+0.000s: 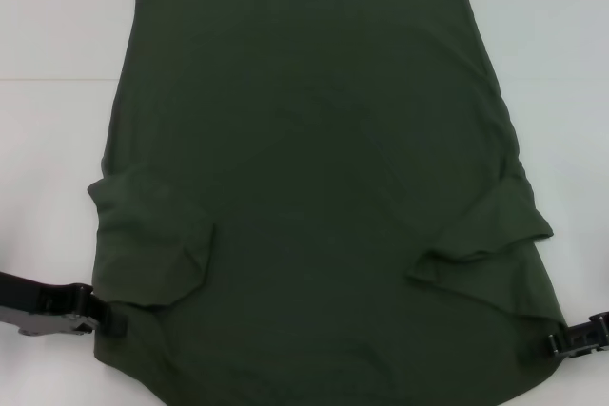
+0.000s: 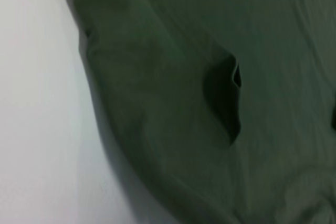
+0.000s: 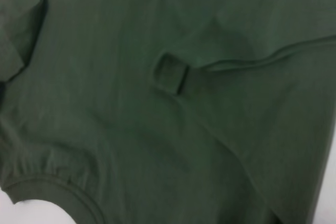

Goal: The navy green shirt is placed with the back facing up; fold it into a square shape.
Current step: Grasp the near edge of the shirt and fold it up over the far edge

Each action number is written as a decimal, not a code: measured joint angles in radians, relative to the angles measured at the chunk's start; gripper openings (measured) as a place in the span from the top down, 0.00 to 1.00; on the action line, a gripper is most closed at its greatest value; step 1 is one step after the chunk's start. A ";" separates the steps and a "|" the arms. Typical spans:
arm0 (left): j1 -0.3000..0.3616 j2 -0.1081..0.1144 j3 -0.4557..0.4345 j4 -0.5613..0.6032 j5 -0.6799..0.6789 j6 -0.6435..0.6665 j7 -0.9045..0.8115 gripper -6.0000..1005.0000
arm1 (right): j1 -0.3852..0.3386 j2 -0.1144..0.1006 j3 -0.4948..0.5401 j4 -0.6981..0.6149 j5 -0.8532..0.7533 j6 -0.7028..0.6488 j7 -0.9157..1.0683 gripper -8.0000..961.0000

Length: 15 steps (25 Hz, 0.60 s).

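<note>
- Lying plain side up on the white tabletop [image 1: 561, 64], the shirt [image 1: 314, 187] has both sleeves folded inward.
- Left gripper [image 1: 112, 319] and right gripper [image 1: 559, 344] sit at its near corners; whether their jaws are clamped or apart cannot be told.
- Risk: uneven lifting could spill the tucked sleeves, skewing the square.

Overhead head view; both wrists close on shirt [image 1: 314, 187]

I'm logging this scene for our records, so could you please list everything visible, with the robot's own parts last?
shirt: one, dark olive green, spread flat across the middle of the table, both sleeves folded in over the body.
table: one, white, under the shirt.
left gripper: one, black, at the shirt's near left edge.
right gripper: one, black, at the shirt's near right corner.
</note>
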 joint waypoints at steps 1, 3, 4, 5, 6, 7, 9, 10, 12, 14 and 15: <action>0.000 0.000 0.000 0.000 0.000 0.000 0.000 0.97 | 0.003 0.003 -0.001 0.000 0.001 -0.002 0.000 0.04; 0.000 0.000 0.000 0.000 0.000 0.000 0.001 0.97 | 0.011 0.008 -0.001 0.002 0.002 -0.005 0.000 0.04; 0.000 0.000 -0.001 0.000 0.000 0.001 0.001 0.97 | 0.015 0.011 -0.001 0.004 0.002 -0.006 0.000 0.04; 0.000 0.000 -0.001 0.000 0.000 0.000 0.001 0.97 | 0.019 0.013 -0.001 0.006 0.002 -0.006 0.000 0.04; 0.000 0.000 -0.002 0.000 0.000 0.001 0.001 0.97 | 0.022 0.015 -0.002 0.007 0.001 -0.006 0.000 0.04; 0.000 0.000 -0.002 0.000 0.000 0.001 0.001 0.97 | 0.025 0.016 -0.003 0.007 0.001 -0.005 0.000 0.04; 0.000 0.000 -0.002 0.000 -0.008 0.002 0.002 0.97 | 0.028 0.018 -0.003 0.008 0.002 0.000 0.001 0.04; 0.000 0.000 -0.002 0.000 -0.012 0.003 0.002 0.98 | 0.030 0.018 -0.003 0.008 0.003 0.004 0.005 0.06; 0.002 0.002 -0.002 0.000 -0.019 0.004 0.003 0.98 | 0.033 0.018 -0.004 0.007 0.002 0.012 0.024 0.11; 0.002 0.003 -0.002 0.000 -0.022 0.004 0.003 0.98 | 0.034 0.018 -0.001 0.004 0.003 0.025 0.049 0.15; 0.003 0.003 -0.002 0.000 -0.022 0.003 0.003 0.98 | 0.034 0.017 0.002 0.002 0.006 0.029 0.057 0.17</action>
